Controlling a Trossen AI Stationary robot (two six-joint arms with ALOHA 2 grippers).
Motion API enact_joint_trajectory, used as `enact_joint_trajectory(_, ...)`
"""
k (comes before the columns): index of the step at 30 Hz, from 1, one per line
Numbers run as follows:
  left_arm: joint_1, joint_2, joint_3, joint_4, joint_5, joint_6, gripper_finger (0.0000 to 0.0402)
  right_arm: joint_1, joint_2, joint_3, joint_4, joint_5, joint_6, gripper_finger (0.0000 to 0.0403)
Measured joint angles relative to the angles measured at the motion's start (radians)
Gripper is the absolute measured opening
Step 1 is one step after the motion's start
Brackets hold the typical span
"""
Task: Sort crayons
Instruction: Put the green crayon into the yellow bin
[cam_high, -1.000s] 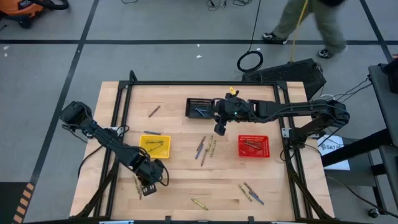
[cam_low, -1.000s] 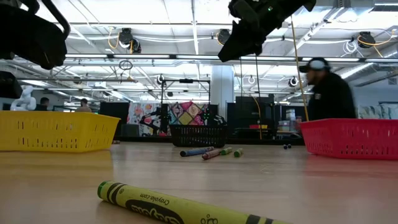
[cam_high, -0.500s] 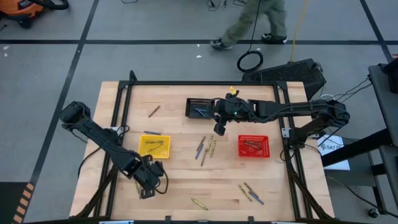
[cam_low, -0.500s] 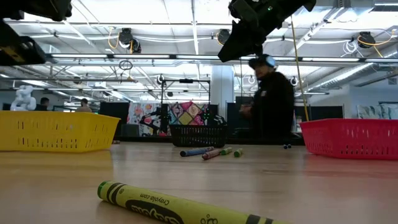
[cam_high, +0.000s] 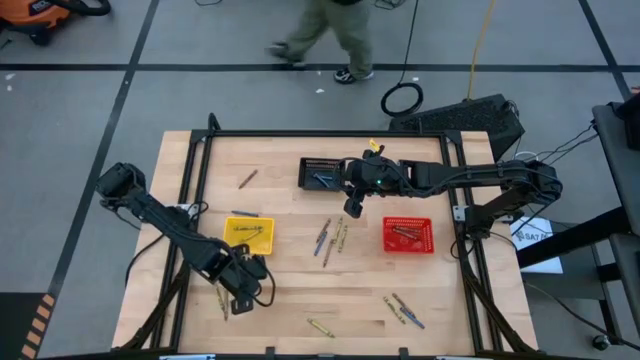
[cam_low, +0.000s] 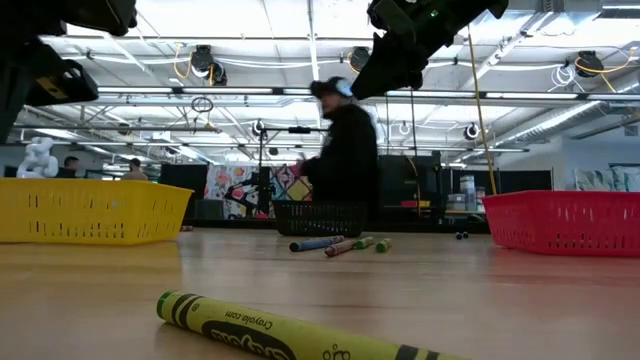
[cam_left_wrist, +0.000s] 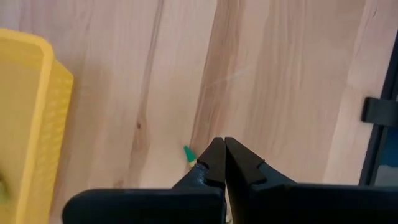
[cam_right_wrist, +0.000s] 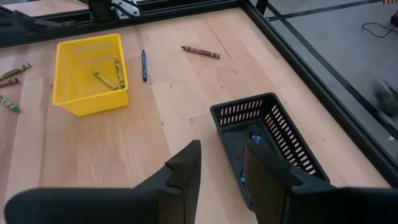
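Left end effector (cam_high: 237, 303): dark two-finger tool, fingers pressed together with nothing seen between them. It hangs low over the near-left part of the pale wooden counter (cam_high: 290, 300), just in front of the yellow mesh basket (cam_high: 249, 235). Over the past second it has swung slightly back and forth above the same patch. In the left wrist view, a green crayon tip (cam_left_wrist: 188, 153) shows just beside the closed fingertips, so the olive crayon (cam_high: 221, 298) below is not yet held.

Right end effector (cam_high: 353, 205): dark two-finger tool, fingers spread and holding nothing, raised beside the black mesh basket (cam_high: 320, 173) at the far middle of the counter. It is unchanged over the same second.

Crayons, placed:
- yellow-olive sticks in the yellow basket
- blue-grey sticks in the black basket
- brown-red sticks in the red mesh basket (cam_high: 408, 235)

Crayons, loose:
- a mixed cluster (cam_high: 331, 238) at centre, between the yellow and red baskets
- a brown-red stick (cam_high: 247, 178) at the far left
- a blue stick (cam_high: 243, 213) just behind the yellow basket
- an olive stick (cam_high: 320, 327) at the near edge
- a small group (cam_high: 402, 310) at the near right

A person (cam_high: 325, 35) has crossed the floor beyond the counter.

Judgement: the sort is only partly done. The left arm looks to be lining up on its olive crayon and must open before any grasp.
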Motion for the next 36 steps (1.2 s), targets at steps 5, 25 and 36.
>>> enact_joint_trajectory(5, -0.003, 0.0, 0.0, 0.007, 0.001, 0.01, 0.0, 0.0, 0.0, 0.0, 0.0, 0.0, 0.0, 0.0105)
enact_joint_trajectory(25, -0.001, 0.001, 0.0, -0.001, -0.142, 0.036, 0.0, 0.0, 0.0, 0.0, 0.001, -0.001, 0.035, 0.0105)
enact_joint_trajectory(36, 0.001, 0.001, 0.0, -0.02, -0.228, 0.087, 0.0, 0.0, 0.0, 0.0, 0.001, -0.001, 0.037, 0.0105)
